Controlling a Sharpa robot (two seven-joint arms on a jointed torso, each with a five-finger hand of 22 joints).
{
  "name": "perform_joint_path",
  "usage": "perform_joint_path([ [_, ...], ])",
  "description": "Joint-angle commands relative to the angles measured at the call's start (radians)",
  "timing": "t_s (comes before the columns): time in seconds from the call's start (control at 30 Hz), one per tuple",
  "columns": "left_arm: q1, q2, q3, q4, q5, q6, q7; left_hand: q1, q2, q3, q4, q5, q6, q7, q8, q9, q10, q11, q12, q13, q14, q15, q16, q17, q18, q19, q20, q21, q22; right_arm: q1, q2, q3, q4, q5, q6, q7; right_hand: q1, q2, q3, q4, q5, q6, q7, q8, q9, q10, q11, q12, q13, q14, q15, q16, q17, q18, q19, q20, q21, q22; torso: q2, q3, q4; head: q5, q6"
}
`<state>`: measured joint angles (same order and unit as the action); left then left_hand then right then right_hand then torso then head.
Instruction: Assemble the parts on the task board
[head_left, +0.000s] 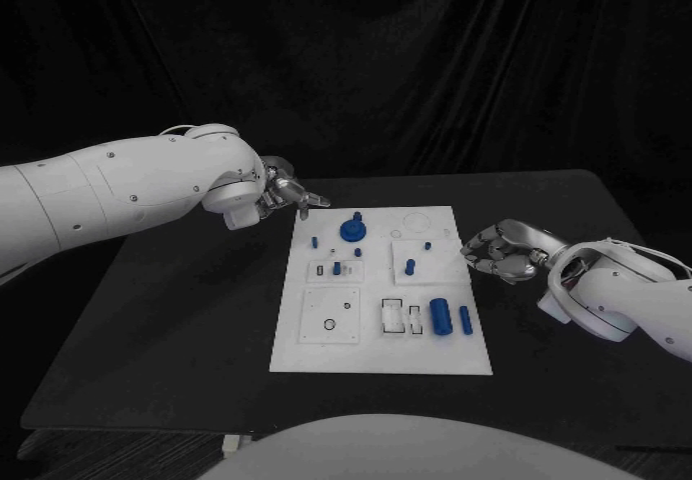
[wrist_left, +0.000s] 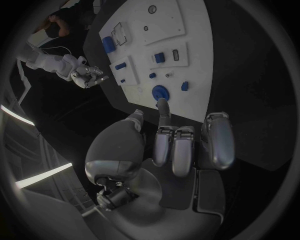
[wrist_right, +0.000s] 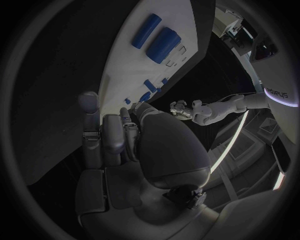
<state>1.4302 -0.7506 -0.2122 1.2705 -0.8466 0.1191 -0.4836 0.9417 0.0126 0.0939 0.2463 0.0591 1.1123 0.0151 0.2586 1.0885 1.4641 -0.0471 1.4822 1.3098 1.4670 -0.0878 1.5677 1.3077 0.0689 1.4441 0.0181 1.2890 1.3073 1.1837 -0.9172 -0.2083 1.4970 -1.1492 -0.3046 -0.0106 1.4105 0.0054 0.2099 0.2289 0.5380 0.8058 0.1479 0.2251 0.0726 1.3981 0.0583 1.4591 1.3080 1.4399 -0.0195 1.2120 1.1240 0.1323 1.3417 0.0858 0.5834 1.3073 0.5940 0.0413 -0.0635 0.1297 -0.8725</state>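
The white task board (head_left: 325, 350) lies in the middle of the black table. On it are a round blue knob (head_left: 352, 230), several small blue pegs such as one (head_left: 410, 266) in a raised square, and two blue cylinders (head_left: 440, 316) lying side by side near its right edge. My left hand (head_left: 284, 192) hovers just off the board's far left corner. Most of its fingers (wrist_left: 174, 147) are curled in, one is stretched toward the knob (wrist_left: 160, 93), and I see nothing in it. My right hand (head_left: 505, 250) sits beside the board's right edge with fingers (wrist_right: 109, 137) curled and nothing plainly held.
Black table (head_left: 173, 330) stretches wide to the left of the board and about as wide to its right. A square plate (head_left: 330, 316) with a small ring hole sits at the board's near left. Open slots (head_left: 392, 315) stand beside the cylinders.
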Motion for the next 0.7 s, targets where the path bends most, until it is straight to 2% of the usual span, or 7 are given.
perform_joint_path([
  [0.03,0.004,0.012,0.001,-0.031,-0.032,0.009,0.059,0.023,0.003,-0.012,-0.003,0.004,-0.025,0.001,0.023,0.036,0.077,-0.003,0.006,0.223,0.104,-0.006,0.003,0.263,-0.008,0.004,0.002,0.006,0.182,-0.003,0.002,0.001,0.000,-0.001,0.009,-0.010,0.004,-0.003,0.006,0.002,0.003,0.005,0.000,-0.004,-0.001,-0.009,0.001,-0.005,0.056,-0.002,0.003,-0.005,-0.001,0.020,0.000,0.000,-0.005,0.056,0.001,0.0024,-0.0032,0.004,0.000],
  [0.1,0.003,0.020,0.000,-0.054,-0.049,0.022,0.064,0.033,0.005,-0.020,-0.002,0.004,-0.040,0.002,0.032,0.052,0.077,-0.002,0.007,0.224,0.104,-0.005,0.003,0.263,-0.007,0.002,0.002,0.005,0.182,-0.004,0.003,0.001,-0.002,-0.001,0.010,-0.008,0.004,-0.003,0.006,0.002,0.003,0.005,0.000,-0.004,-0.001,-0.009,0.001,-0.005,0.056,-0.002,0.003,-0.005,-0.001,0.019,0.000,0.000,-0.004,0.056,0.002,0.0010,0.0000,0.000,0.000],
  [0.2,-0.010,0.039,0.000,-0.102,-0.075,0.049,0.077,0.046,0.006,-0.026,-0.005,0.005,-0.052,0.003,0.039,0.065,0.078,-0.001,0.010,0.225,0.104,-0.004,0.003,0.263,-0.007,0.002,0.003,0.005,0.182,-0.006,0.004,0.001,-0.004,-0.001,0.012,-0.005,0.004,-0.003,0.006,0.002,0.003,0.005,0.000,-0.004,-0.001,-0.008,0.001,-0.005,0.057,-0.002,0.003,-0.005,-0.001,0.020,0.000,0.000,-0.006,0.056,0.004,0.0004,0.0022,-0.001,0.000],
  [0.23,-0.015,0.044,0.000,-0.115,-0.079,0.055,0.081,0.046,0.006,-0.026,-0.005,0.005,-0.052,0.003,0.039,0.065,0.078,-0.001,0.010,0.225,0.104,-0.004,0.003,0.263,-0.007,0.002,0.003,0.005,0.182,-0.007,0.005,0.001,-0.005,0.000,0.011,-0.003,0.004,-0.003,0.006,0.002,0.003,0.005,0.000,-0.004,-0.001,-0.010,0.001,-0.006,0.056,-0.002,0.003,-0.005,-0.001,0.020,-0.001,0.000,-0.006,0.056,0.004,0.0003,0.0013,0.000,0.000],
  [0.27,-0.022,0.051,0.000,-0.131,-0.082,0.060,0.087,0.057,0.008,-0.030,-0.009,0.005,-0.057,0.003,0.049,0.079,0.092,0.000,0.049,0.243,0.104,-0.003,0.003,0.263,-0.008,0.003,0.004,0.009,0.184,-0.007,0.005,0.001,-0.006,0.000,0.011,-0.002,0.004,-0.003,0.006,0.002,0.003,0.005,0.000,-0.004,-0.001,-0.010,0.001,-0.006,0.056,-0.002,0.003,-0.005,-0.001,0.020,-0.001,0.000,-0.006,0.056,0.004,0.0000,0.0014,-0.001,0.000],
  [0.33,-0.034,0.065,0.000,-0.160,-0.087,0.066,0.098,0.069,0.012,-0.038,-0.010,0.008,-0.067,0.004,0.064,0.100,0.101,0.001,0.073,0.254,0.104,-0.002,0.003,0.263,-0.009,0.004,0.005,0.014,0.185,-0.008,0.005,0.001,-0.009,0.001,0.009,0.001,0.004,-0.003,0.006,0.002,0.003,0.005,0.000,-0.004,-0.001,-0.010,0.001,-0.006,0.056,-0.002,0.003,-0.005,-0.001,0.020,-0.001,0.000,-0.006,0.056,0.005,-0.0008,-0.0001,0.000,0.000],
  [0.7,-0.096,0.133,0.000,-0.275,-0.095,0.089,0.148,0.089,0.017,-0.053,-0.014,0.012,-0.092,0.006,0.084,0.137,0.107,0.003,0.089,0.261,0.104,0.000,0.003,0.263,-0.010,0.005,0.007,0.019,0.186,-0.011,0.004,0.001,-0.010,0.002,0.011,0.008,0.004,-0.003,0.006,0.002,0.003,0.005,0.000,-0.004,-0.001,-0.009,0.001,-0.006,0.056,-0.002,0.003,-0.005,-0.001,0.020,-0.001,0.000,-0.006,0.056,0.007,-0.0065,-0.0002,-0.002,0.000],
])
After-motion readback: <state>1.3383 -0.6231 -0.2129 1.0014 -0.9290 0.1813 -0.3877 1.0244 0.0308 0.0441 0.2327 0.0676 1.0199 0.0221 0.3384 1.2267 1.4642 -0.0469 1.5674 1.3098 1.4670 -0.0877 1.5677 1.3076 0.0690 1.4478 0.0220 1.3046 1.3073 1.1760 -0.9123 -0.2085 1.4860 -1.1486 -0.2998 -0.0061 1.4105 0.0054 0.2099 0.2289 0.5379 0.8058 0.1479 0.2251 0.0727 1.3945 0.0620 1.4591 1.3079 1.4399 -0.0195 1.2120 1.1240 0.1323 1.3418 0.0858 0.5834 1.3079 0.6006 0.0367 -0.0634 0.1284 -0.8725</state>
